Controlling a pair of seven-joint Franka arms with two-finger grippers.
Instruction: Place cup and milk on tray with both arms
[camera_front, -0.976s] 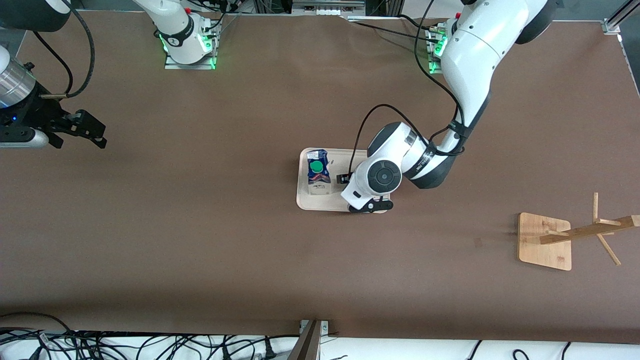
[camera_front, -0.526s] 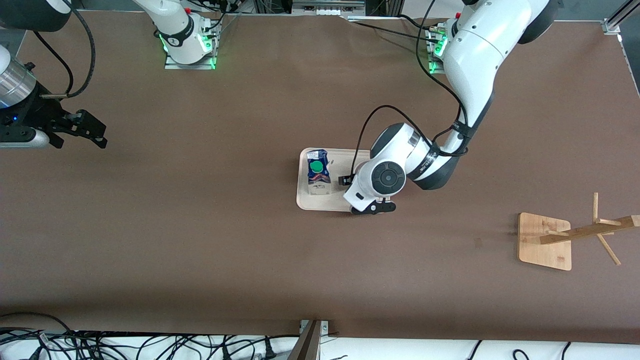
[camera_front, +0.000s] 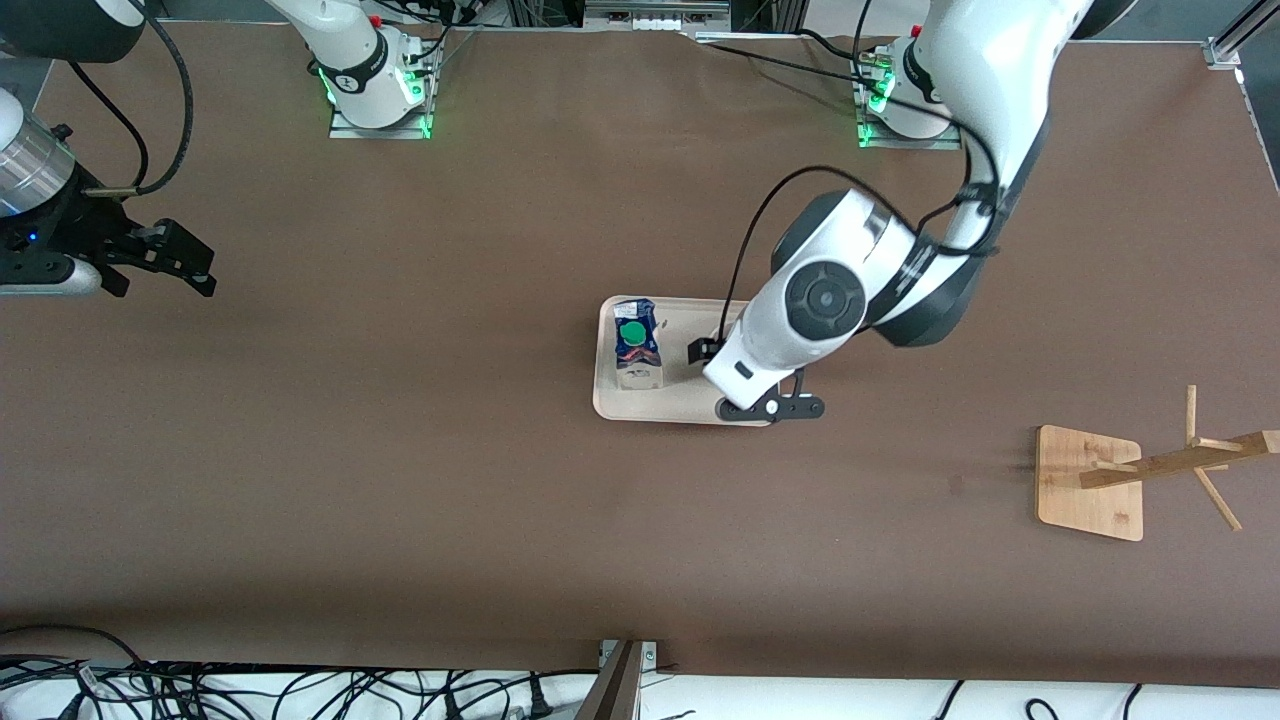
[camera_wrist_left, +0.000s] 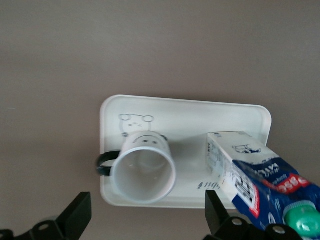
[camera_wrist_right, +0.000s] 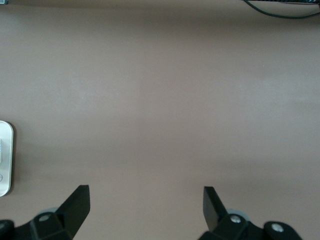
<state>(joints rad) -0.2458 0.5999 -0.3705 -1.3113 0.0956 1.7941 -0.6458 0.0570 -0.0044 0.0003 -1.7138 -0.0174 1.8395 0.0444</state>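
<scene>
The cream tray (camera_front: 655, 408) lies mid-table. On it stands the milk (camera_front: 636, 345), a blue and white carton with a green cap. The white cup (camera_wrist_left: 143, 167) stands upright on the tray (camera_wrist_left: 190, 112) beside the milk (camera_wrist_left: 260, 175), its black handle pointing away from the carton. In the front view the left arm's hand hides the cup. My left gripper (camera_front: 737, 380) hangs open above the tray's end toward the left arm, its fingers (camera_wrist_left: 77, 212) clear of the cup. My right gripper (camera_front: 175, 262) waits open at the right arm's end of the table, over bare table (camera_wrist_right: 145, 202).
A wooden rack (camera_front: 1090, 482) with slanted pegs stands toward the left arm's end, nearer to the front camera than the tray. Black cables (camera_front: 300, 690) lie along the table's near edge. The tray's rim (camera_wrist_right: 5, 160) shows in the right wrist view.
The left arm has lifted and swung its open hand up off the cup, toward its own end of the table. Cup and milk stay on the tray. The right arm has not moved.
</scene>
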